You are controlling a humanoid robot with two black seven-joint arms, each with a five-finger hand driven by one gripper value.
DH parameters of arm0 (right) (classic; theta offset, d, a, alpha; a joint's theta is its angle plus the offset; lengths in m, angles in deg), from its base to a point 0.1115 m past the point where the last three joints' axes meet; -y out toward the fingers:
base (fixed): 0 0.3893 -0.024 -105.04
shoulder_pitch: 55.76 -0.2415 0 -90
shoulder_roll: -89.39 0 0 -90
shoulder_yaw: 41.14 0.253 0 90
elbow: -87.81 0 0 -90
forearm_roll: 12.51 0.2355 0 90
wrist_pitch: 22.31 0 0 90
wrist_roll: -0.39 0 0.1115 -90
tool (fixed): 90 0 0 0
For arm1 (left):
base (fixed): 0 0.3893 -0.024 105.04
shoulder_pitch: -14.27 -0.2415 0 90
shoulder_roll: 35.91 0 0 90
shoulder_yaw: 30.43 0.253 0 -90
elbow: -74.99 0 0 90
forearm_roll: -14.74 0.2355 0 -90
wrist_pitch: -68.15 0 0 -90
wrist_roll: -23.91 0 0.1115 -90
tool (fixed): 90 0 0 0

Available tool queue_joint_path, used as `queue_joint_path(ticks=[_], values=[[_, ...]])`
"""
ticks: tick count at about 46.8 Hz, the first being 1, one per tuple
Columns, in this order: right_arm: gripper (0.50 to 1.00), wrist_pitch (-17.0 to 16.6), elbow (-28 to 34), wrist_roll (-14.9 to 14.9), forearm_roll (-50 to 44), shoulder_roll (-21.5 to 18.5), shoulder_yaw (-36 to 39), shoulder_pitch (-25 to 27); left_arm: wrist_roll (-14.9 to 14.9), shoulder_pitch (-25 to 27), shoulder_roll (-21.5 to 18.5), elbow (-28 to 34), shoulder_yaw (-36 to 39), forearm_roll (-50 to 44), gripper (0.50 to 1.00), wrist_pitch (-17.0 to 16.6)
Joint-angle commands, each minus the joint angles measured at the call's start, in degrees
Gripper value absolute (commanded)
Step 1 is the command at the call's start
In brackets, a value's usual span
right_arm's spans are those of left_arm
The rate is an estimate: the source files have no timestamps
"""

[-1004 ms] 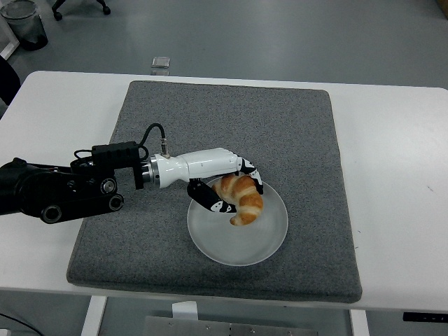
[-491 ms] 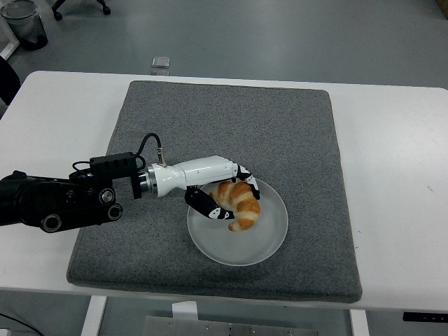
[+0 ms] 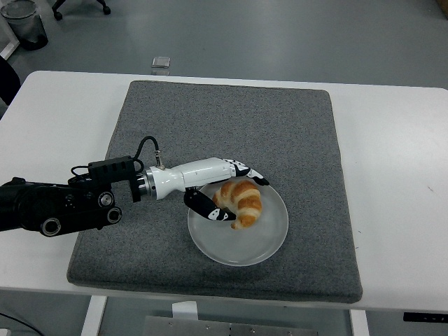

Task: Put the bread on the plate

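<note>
Item: bread (image 3: 240, 201), a golden-brown croissant, curved, lying on the plate (image 3: 269, 238) in its upper-left part, one tip pointing down toward the plate's middle.

Plate: round, pale, translucent-looking, set on the grey mat (image 3: 280, 133) in the mat's lower middle area, its lower rim near the mat's front edge.

Left hand (image 3: 225, 190): white shell with black-and-white fingers, reaching in from the left over the plate's upper-left rim. Fingers spread apart around the croissant's left end; the upper fingers (image 3: 253, 176) extend along and just above the top of the bread, and the thumb (image 3: 208, 208) lies below and to the left of it, over the plate. Whether any fingertip touches the bread cannot be told; the hand does not close on it and the bread rests on the plate.

Left arm (image 3: 56, 206): black, with cable and connector block, lying across the left side of the mat and the worktop.

Worktop (image 3: 399, 175): white, carrying the mat.

Other things: a small clear container (image 3: 161, 65) just beyond the worktop's far edge; a dark bin (image 3: 22, 22) on the floor at upper left.

Nothing lies between hand and bread.
</note>
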Motion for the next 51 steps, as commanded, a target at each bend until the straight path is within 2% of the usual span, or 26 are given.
queue_joint_path(ticks=[1, 14, 19, 22, 30, 34, 41, 51], values=[[0.938, 0.0, 0.0, 0.0, 0.0, 0.0, 0.0, 0.0, 0.0, 0.0, 0.0, 0.0, 0.0, 0.0, 0.988, 0.0], [0.938, 0.0, 0.0, 0.0, 0.0, 0.0, 0.0, 0.0, 0.0, -0.4, -0.2, 0.3, -0.3, -0.1, 0.990, 0.1], [0.938, 0.0, 0.0, 0.0, 0.0, 0.0, 0.0, 0.0, -0.1, 0.0, -0.6, 0.6, -2.6, -1.0, 0.990, 1.0], [0.940, 0.0, 0.0, 0.0, 0.0, 0.0, 0.0, 0.0, -0.2, 0.1, -1.2, 0.7, -4.9, -2.2, 0.990, 3.2], [0.938, 0.0, 0.0, 0.0, 0.0, 0.0, 0.0, 0.0, -0.8, 0.3, -4.2, 0.6, -14.5, -6.3, 0.990, 12.6], [0.938, 0.0, 0.0, 0.0, 0.0, 0.0, 0.0, 0.0, -0.9, 0.5, -5.2, 0.3, -18.0, -7.2, 0.990, 15.1], [0.938, 0.0, 0.0, 0.0, 0.0, 0.0, 0.0, 0.0, -1.0, 2.7, -6.6, -1.1, -21.5, -9.8, 0.990, 17.6], [0.938, 0.0, 0.0, 0.0, 0.0, 0.0, 0.0, 0.0, -1.1, 6.6, -6.5, -4.7, -21.8, -18.9, 0.988, 17.1]])
